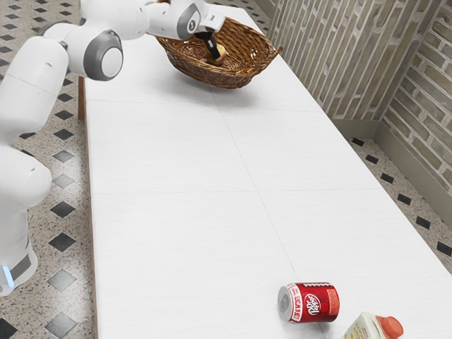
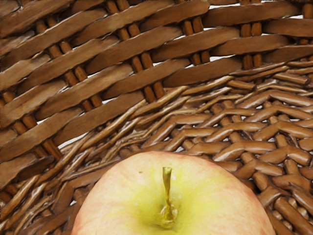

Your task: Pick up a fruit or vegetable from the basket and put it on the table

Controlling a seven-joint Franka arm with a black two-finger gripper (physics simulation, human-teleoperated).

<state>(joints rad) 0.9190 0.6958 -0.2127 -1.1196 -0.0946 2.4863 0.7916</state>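
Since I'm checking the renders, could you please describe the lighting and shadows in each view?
Exterior view: bright, even light, with a soft shadow on the white table beneath the basket. Wrist view: soft light on the apple, faint shine on the basket's weave.

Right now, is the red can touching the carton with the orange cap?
Apart. The exterior view shows white tabletop between the can and the carton.

Place: looks like home kitchen or dining room, which one I cannot tell | Exterior view, 9 o'clock: speckled floor (image 1: 62,210) with dark diamonds | 1 o'clock: brick-pattern wall (image 1: 332,63) | middle: long white table (image 1: 176,155) | food things: wicker basket (image 1: 233,78) at 12 with apple (image 2: 171,196), soda can (image 1: 311,304) at 5
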